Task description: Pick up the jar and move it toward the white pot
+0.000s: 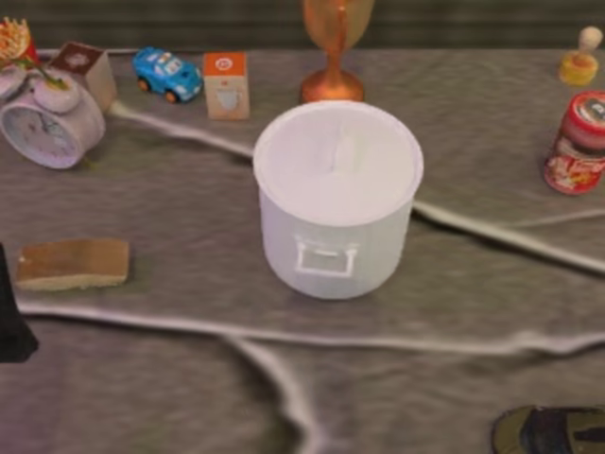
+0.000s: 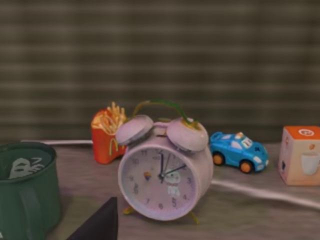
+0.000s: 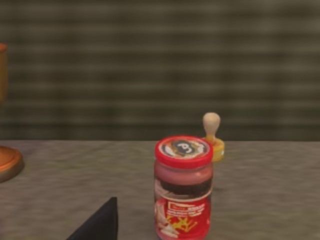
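Task not started. Jar upright at right table edge, well apart from white pot at centre. No gripper touching it; finger state of either arm cannot tell. Pickup and move both outstanding.

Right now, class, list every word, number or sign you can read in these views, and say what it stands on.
"3", "5", "7": on the alarm clock dial; its other numerals are blurred.
Jar lid: one pale mark, unreadable.
Jar label: print too blurred to read.
Orange box: a round sign and a cup picture, no readable words.
Green mug: pale design, no letters.
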Available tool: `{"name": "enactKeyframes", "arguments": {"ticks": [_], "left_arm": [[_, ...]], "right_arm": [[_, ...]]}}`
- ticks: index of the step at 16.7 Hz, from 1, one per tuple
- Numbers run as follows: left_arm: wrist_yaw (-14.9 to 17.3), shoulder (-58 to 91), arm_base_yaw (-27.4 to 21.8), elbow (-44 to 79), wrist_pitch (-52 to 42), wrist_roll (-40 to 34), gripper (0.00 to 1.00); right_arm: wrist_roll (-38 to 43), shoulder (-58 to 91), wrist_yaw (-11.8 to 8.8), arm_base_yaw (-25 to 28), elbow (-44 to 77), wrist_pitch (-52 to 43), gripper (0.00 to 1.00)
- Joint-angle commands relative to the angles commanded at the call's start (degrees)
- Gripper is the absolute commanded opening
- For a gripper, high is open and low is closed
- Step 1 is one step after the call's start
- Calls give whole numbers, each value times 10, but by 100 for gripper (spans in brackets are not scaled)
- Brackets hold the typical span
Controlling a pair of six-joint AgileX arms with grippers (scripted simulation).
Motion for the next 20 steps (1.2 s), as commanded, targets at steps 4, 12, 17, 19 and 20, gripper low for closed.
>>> {"name": "enactKeyframes", "arguments": {"ticks": [4,12,17,19,20], "left_arm": [[0,0,0,0,0,0,100],[0,0,0,0,0,0,100],[0,0,0,0,0,0,100],[0,0,0,0,0,0,100],[0,0,0,0,0,0,100]], "right_arm": [[-2,15,1,-1,16,-8,100],[-28,279,2,-4,272,-159,100],[-56,554,0,-5,535,-319,100],[-68,674,-1,-5,650,-388,100],[-74,734,-1,-5,709,-424,100]]}}
